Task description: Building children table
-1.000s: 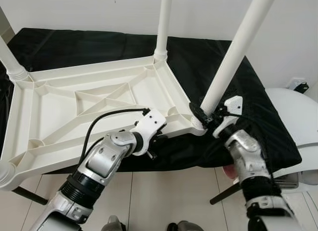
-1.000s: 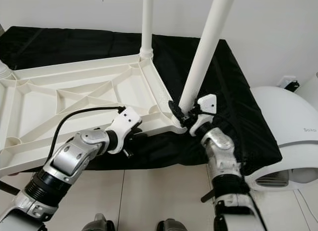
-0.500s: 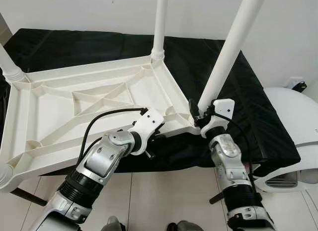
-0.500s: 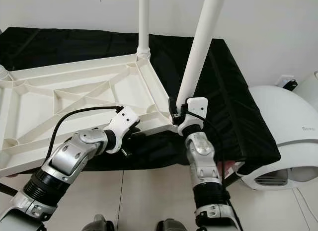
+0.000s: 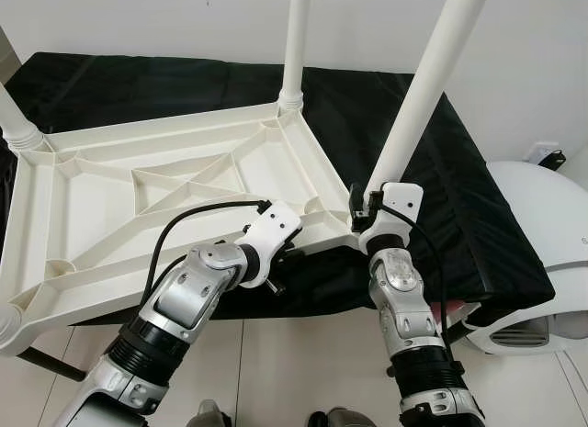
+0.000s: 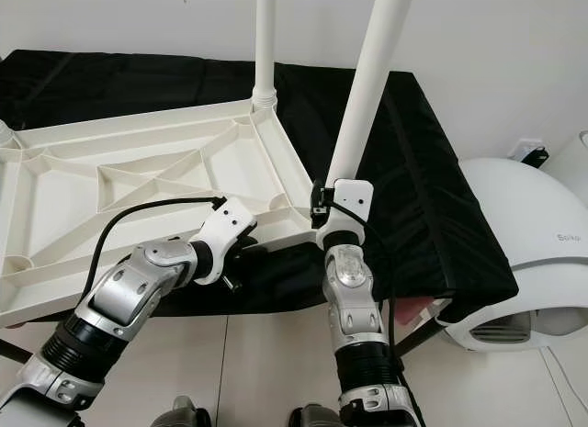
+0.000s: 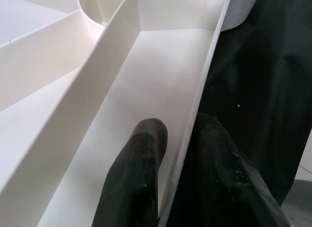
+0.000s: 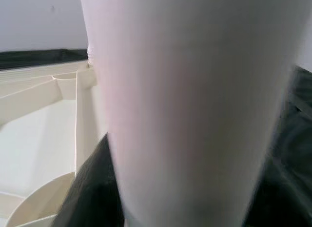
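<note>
We see the table top upside down on a black cloth by a white wall. Left gripper clamps its rim; right gripper fingers grip the leg w/ base in the corner socket.

Support: bench draped in a black cloth, standing against a white wall on a pale tiled floor. Directly on the cloth: 1 white plastic children's table, upside down, ribbed underside up, its near edge overhanging the bench front. A dark bench leg shows below.
</note>
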Robot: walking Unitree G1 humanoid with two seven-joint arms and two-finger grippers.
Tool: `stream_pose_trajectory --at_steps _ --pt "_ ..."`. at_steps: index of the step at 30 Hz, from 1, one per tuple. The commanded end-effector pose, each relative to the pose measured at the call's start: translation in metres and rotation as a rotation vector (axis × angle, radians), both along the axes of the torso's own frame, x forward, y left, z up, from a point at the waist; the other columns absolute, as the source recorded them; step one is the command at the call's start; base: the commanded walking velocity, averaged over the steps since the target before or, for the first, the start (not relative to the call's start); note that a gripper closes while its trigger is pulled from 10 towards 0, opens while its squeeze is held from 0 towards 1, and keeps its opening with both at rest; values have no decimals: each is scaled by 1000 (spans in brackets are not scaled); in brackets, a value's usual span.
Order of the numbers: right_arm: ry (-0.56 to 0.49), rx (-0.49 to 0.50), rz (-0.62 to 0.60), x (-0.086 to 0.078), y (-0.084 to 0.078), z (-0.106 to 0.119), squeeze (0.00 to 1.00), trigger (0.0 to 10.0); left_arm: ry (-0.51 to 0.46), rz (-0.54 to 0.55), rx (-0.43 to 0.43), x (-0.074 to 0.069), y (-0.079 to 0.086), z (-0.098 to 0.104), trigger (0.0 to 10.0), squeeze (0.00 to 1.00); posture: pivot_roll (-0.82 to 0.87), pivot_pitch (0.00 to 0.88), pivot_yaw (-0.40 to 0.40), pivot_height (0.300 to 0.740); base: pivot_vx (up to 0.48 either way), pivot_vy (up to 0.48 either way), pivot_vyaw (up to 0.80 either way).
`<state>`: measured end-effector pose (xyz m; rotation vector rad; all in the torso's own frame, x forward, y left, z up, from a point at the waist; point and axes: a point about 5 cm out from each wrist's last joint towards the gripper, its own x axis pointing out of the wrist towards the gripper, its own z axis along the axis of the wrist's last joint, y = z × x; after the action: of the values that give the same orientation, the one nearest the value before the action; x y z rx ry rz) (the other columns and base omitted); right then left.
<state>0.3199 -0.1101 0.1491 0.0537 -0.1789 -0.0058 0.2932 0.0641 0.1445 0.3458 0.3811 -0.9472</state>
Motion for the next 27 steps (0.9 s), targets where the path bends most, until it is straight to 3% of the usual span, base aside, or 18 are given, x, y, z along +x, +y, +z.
stream_pose_trajectory --at_steps 1,10,19,20,21,27 --pt "75 0 19 -2 6 -14 1000 10000 1 -90 -31 -9 -15 4 10000 0 -1 59 -78 740 0 0 0" --pt "92 -2 -8 -5 -4 -20 1000 10000 0 -88 -32 -9 -15 4 10000 0 0 54 -82 740 0 0 0" --pt "-2 -26 -8 -24 -22 -16 1000 10000 -3 -75 -22 -6 -15 3 10000 0 -13 47 -76 740 0 0 0" --pt "-27 -32 9 -28 -24 -14 557 10000 -5 -67 -18 -4 -14 3 10000 0 -15 47 -74 740 0 0 0" --pt "-71 -38 34 -36 -29 -9 0 10000 -9 -60 -14 -2 -13 3 10000 0 -19 49 -71 740 0 0 0" --pt "-101 -49 73 -48 -35 -6 0 10000 -15 -42 -7 1 -11 4 10000 0 -27 53 -66 740 0 0 0"
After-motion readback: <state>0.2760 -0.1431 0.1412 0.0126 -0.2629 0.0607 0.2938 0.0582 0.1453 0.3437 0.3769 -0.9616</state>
